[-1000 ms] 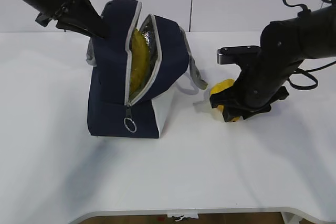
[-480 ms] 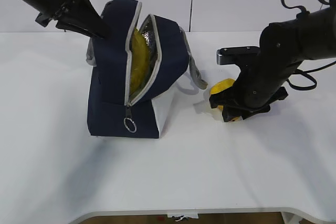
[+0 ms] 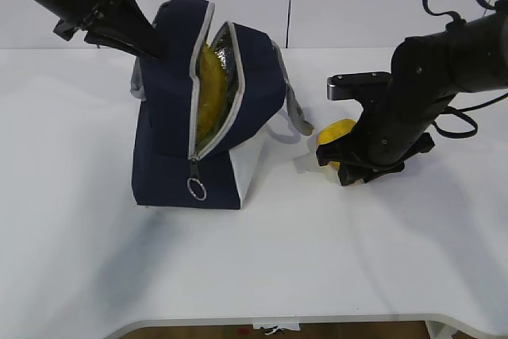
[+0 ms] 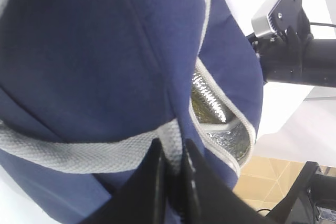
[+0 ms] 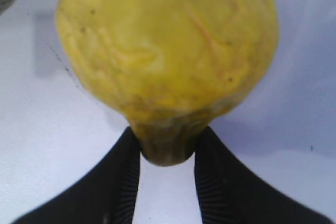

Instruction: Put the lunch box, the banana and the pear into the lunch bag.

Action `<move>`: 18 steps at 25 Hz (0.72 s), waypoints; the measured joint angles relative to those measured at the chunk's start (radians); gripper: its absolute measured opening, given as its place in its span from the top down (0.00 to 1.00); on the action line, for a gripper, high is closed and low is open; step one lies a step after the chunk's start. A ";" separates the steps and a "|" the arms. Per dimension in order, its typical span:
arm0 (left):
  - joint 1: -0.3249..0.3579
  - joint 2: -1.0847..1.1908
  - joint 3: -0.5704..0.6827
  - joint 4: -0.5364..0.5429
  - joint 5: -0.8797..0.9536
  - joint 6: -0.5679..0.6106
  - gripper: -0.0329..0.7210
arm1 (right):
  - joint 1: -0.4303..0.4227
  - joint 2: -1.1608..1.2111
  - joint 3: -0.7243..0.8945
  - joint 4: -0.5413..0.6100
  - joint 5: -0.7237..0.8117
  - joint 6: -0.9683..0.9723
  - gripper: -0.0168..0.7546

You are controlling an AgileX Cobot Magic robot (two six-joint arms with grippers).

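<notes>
On the table, the bag stood unzipped with the banana inside; the pear lay right of it under the right gripper. Left wrist: left gripper pinched the grey handle. Right wrist: both fingers clasped the pear's stubby end

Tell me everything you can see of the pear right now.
The pear is squat, yellow with orange tinges and small dark specks, its skin smooth and a little waxy. It lies on the white table, right of the lunch bag, near the bag's grey handle. Its stubby brownish top points at the wrist camera and sits between the right gripper fingers, which touch or nearly touch it on both sides. The arm hides much of it from outside.
</notes>
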 joint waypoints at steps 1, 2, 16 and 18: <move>0.000 0.000 0.000 0.000 0.000 0.000 0.94 | 0.000 0.000 0.000 0.000 0.000 0.000 0.65; 0.000 0.000 0.000 0.000 0.000 0.000 0.94 | 0.000 0.000 0.000 0.000 0.000 0.000 0.66; 0.000 0.000 0.000 0.000 0.000 0.000 0.94 | 0.000 0.001 -0.071 -0.008 0.182 0.000 0.66; 0.000 0.000 0.000 0.000 0.000 0.000 0.94 | 0.000 0.001 -0.087 -0.008 0.217 0.000 0.66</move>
